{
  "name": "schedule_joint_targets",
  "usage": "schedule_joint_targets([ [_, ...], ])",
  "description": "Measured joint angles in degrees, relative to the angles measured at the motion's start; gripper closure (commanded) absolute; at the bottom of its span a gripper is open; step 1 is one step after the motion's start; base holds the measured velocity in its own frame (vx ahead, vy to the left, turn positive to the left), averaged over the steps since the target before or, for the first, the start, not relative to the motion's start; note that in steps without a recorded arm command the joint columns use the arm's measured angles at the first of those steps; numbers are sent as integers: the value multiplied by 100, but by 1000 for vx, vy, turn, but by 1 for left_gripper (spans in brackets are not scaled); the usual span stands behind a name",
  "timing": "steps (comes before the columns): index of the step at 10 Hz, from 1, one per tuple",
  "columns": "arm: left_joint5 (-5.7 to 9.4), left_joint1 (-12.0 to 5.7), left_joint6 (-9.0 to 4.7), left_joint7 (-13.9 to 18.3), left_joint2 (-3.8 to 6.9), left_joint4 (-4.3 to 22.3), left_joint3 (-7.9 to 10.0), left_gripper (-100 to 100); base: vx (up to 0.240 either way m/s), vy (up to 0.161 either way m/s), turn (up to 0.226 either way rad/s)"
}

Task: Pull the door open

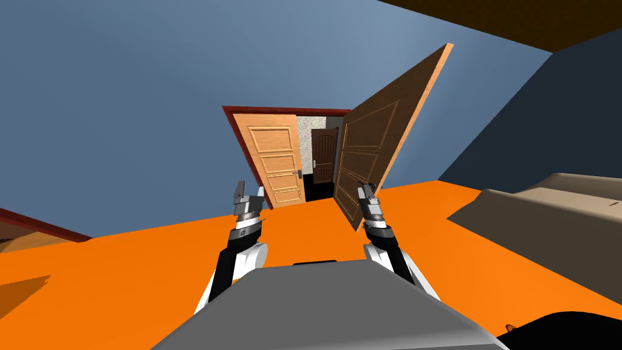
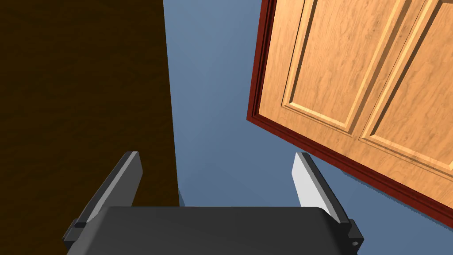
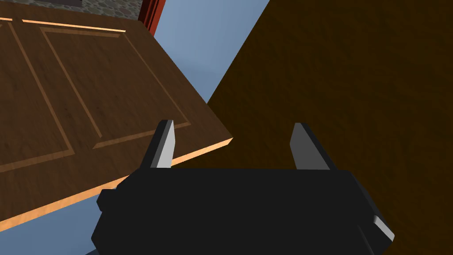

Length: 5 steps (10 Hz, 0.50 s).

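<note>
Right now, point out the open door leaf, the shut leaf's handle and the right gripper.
open door leaf [image 1: 370,152], head view, its panelled face
shut leaf's handle [image 1: 297,174], head view, its lever
right gripper [image 3: 232,126], right wrist view, between its fingertips

A tan block [image 1: 546,206] is lying at the orange floor's [image 1: 152,267] right edge; a dark far door [image 1: 324,155] is standing beyond.

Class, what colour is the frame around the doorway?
The door frame is dark red, clearest in the left wrist view beside the light wooden door.
</note>
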Motion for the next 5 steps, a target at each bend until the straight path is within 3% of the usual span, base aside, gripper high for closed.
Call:
schedule_joint_targets([
  [5,5,-185,33,24,161,487,78,-100,189,-6,-21],
])
